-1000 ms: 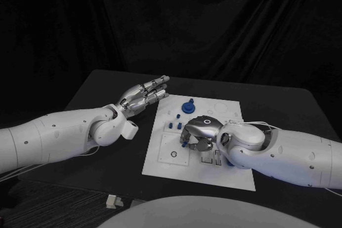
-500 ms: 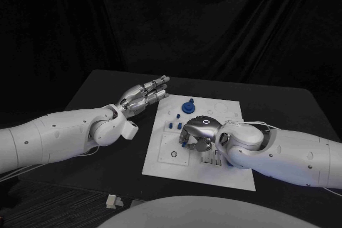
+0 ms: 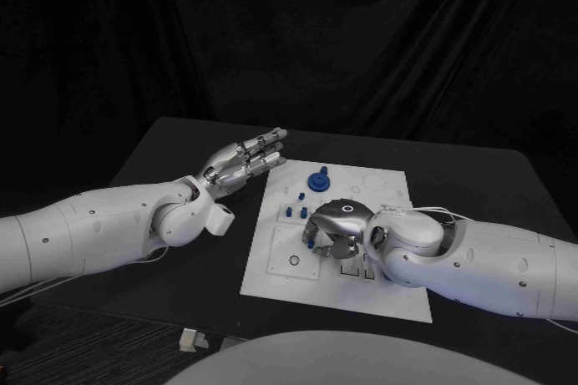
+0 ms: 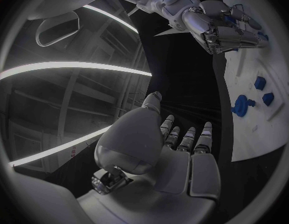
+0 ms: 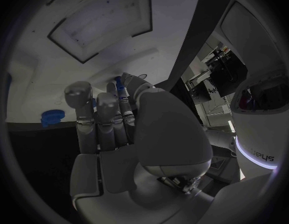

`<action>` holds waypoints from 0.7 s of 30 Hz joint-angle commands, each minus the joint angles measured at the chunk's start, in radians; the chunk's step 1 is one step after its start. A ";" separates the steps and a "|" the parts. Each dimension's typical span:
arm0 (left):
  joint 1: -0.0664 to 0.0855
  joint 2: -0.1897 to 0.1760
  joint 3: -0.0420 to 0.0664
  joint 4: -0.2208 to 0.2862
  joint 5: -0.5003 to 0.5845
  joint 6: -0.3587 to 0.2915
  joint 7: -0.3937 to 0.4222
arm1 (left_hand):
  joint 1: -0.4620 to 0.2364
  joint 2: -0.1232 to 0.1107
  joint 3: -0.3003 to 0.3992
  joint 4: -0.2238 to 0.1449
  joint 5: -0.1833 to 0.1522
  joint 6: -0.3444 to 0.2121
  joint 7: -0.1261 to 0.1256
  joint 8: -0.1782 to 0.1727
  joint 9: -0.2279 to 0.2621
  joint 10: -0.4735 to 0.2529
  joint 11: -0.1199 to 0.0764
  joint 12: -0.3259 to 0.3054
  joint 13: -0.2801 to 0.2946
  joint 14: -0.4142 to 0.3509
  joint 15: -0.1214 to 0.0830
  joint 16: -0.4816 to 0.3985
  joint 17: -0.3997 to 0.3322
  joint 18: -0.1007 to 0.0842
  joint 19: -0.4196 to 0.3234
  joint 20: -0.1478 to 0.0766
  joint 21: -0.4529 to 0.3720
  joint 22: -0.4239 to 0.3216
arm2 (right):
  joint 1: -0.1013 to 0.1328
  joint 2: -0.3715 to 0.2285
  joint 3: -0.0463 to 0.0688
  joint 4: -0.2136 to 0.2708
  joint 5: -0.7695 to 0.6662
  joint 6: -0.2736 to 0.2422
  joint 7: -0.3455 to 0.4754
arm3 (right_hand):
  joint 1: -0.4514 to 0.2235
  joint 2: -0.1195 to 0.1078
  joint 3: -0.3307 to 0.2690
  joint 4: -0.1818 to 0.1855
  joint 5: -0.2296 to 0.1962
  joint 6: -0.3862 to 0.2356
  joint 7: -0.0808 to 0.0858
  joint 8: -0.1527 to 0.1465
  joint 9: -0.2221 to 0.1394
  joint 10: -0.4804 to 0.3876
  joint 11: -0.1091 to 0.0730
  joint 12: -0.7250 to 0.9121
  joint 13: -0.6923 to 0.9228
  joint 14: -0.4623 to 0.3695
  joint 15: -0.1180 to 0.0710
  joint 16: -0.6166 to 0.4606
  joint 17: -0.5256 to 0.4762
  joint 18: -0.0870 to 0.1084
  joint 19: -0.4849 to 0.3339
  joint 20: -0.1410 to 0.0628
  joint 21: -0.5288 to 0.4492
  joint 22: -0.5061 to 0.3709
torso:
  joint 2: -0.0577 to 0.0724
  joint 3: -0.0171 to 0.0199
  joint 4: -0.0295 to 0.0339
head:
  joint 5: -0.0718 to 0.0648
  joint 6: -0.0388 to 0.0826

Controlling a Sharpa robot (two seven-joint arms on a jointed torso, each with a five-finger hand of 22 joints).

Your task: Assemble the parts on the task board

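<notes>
Right hand [image 3: 334, 231] curled over task board [image 3: 386, 187]

Right robot hand [image 3: 336, 228] covers task board [image 3: 383, 187] middle; far corner open.

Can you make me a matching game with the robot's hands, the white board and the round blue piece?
Things:
1. left hand
2. right hand
3. task board
4. round blue part

Places or states:
A. white, lying flat on the black table
B. fingers stretched out, beside the board, holding nothing
C. curled over the middle of the board
D. standing near the board's far end

Pairs: 1-B, 2-C, 3-A, 4-D
</notes>
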 commanded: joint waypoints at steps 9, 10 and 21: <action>-0.002 0.001 0.001 0.001 0.006 0.011 0.024 | -0.002 0.009 0.002 -0.005 0.003 0.000 0.007 0.006 0.001 -0.002 -0.002 -0.007 -0.001 0.002 0.006 0.000 -0.001 0.009 -0.001 -0.001 -0.001 0.000 | -0.004 -0.022 0.000 0.009 -0.006 -0.071 -0.009 | 0.016 0.006 -0.141 0.038 -0.079 -0.177 -0.055 0.002 -0.033 -0.307 0.025 0.053 0.026 -0.108 0.006 -0.026 -0.077 0.032 -0.096 0.018 -0.124 0.074 | 0.000 0.0008 -0.0012 | -0.002 0.000; -0.002 0.000 0.001 0.001 0.006 0.011 0.024 | -0.001 0.009 0.003 -0.007 0.004 -0.002 0.006 0.006 0.000 -0.002 -0.001 -0.007 -0.001 0.002 0.006 0.000 0.000 0.009 -0.001 -0.001 -0.001 0.000 | -0.004 -0.026 0.000 0.011 -0.006 -0.082 -0.008 | 0.019 0.005 -0.147 0.042 -0.078 -0.180 -0.055 0.001 -0.034 -0.316 0.026 0.058 0.027 -0.113 0.007 -0.029 -0.084 0.034 -0.099 0.018 -0.129 0.073 | 0.000 0.0006 -0.0010 | -0.002 0.000; -0.002 -0.013 0.001 0.011 0.006 -0.002 0.025 | 0.000 0.008 0.003 -0.011 0.004 -0.005 0.000 0.005 0.000 -0.002 0.000 -0.007 -0.001 0.003 0.006 0.001 0.000 0.009 -0.001 -0.001 0.000 0.000 | 0.073 -0.150 0.002 0.107 -0.006 -0.185 -0.024 | 0.022 0.002 -0.197 0.125 -0.077 -0.174 -0.050 0.003 -0.039 -0.362 0.030 0.141 0.037 -0.062 0.007 0.042 -0.048 0.019 -0.047 0.019 0.002 0.095 | -0.001 0.0000 -0.0001 | -0.004 0.000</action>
